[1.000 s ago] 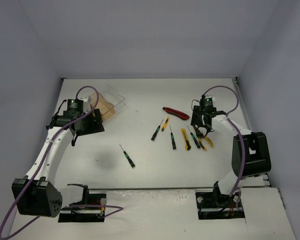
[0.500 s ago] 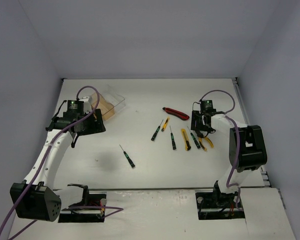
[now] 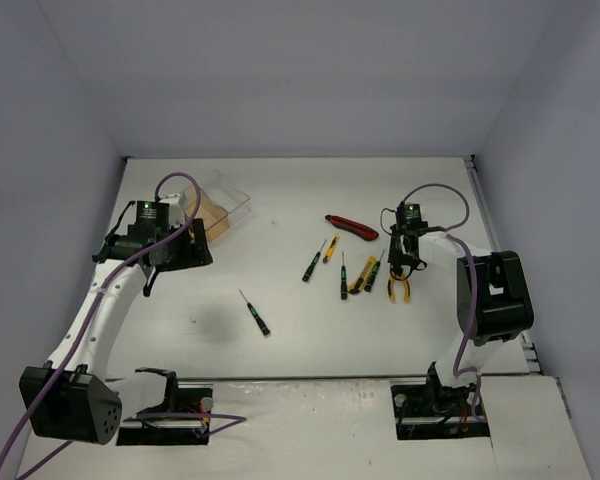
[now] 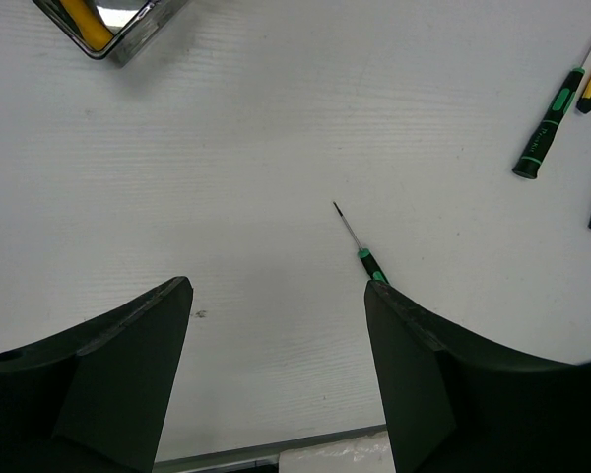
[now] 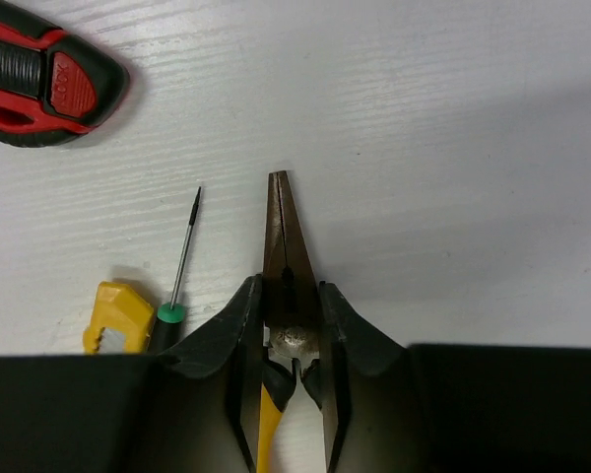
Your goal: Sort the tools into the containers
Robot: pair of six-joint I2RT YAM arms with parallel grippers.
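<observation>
My right gripper [image 5: 291, 296] is shut on the yellow-handled pliers [image 5: 282, 222] at their pivot; the nose points away and the tool is low over the table. From above the gripper [image 3: 401, 268] sits over the pliers [image 3: 400, 291]. Beside them lie a yellow utility knife [image 3: 360, 275], several slim screwdrivers [image 3: 311, 265] and a red-black knife [image 3: 352, 227]. My left gripper [image 4: 276, 296] is open and empty, above a lone black-green screwdriver [image 4: 356, 238]. The containers [image 3: 225, 205] stand at the back left, partly hidden by the left arm.
A bin corner [image 4: 128, 39] with something yellow inside shows at the top left of the left wrist view. The red-black knife [image 5: 39, 84] and a green-collared screwdriver [image 5: 182, 246] lie just left of the right fingers. Walls close the table on three sides.
My right gripper has moved down and slightly left and closed on the pliers. The yellow knife and a nearby screwdriver were nudged and now lie tilted. The left arm has barely moved.
</observation>
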